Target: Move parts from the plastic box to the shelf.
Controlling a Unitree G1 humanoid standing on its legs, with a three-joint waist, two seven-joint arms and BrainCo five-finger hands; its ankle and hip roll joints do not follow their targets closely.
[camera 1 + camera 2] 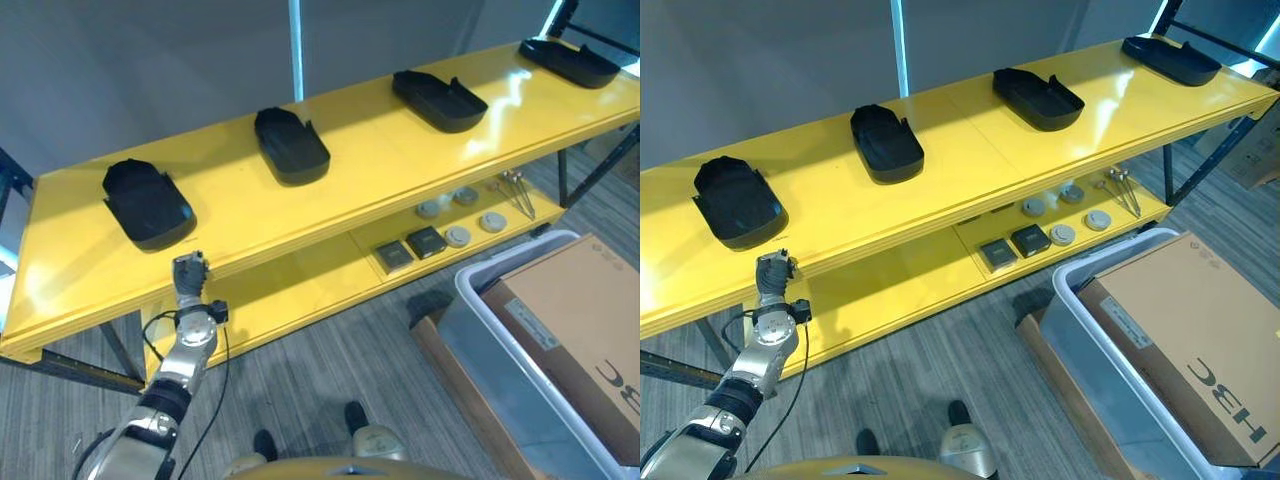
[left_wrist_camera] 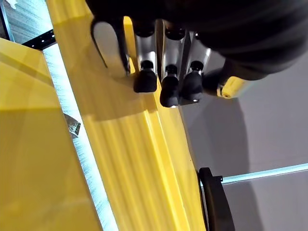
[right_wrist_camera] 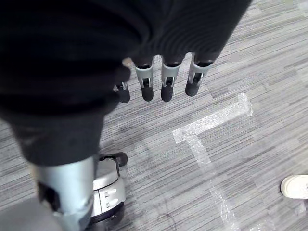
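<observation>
While the left hand (image 1: 190,270) reaches up at about 8 o'clock, just at the front edge of the yellow shelf (image 1: 380,160), its fingers (image 2: 166,89) look loosely bent and hold nothing, their dark tips close to the shelf's top board. Four black parts sit along that top board: one (image 1: 147,203) at 9 o'clock just above the hand, a second (image 1: 290,145) toward 11, a third (image 1: 438,99) toward 1 and a fourth (image 1: 568,61) at 2. Small round and square pieces (image 1: 445,225) lie on the lower board. At 4 o'clock stands the grey plastic box (image 1: 480,320) with a cardboard carton (image 1: 575,320) in it. Hanging over the carpet (image 3: 216,159), the right hand (image 3: 166,79) has relaxed, empty fingers. A person's white shoe (image 3: 294,186) shows on the floor.
</observation>
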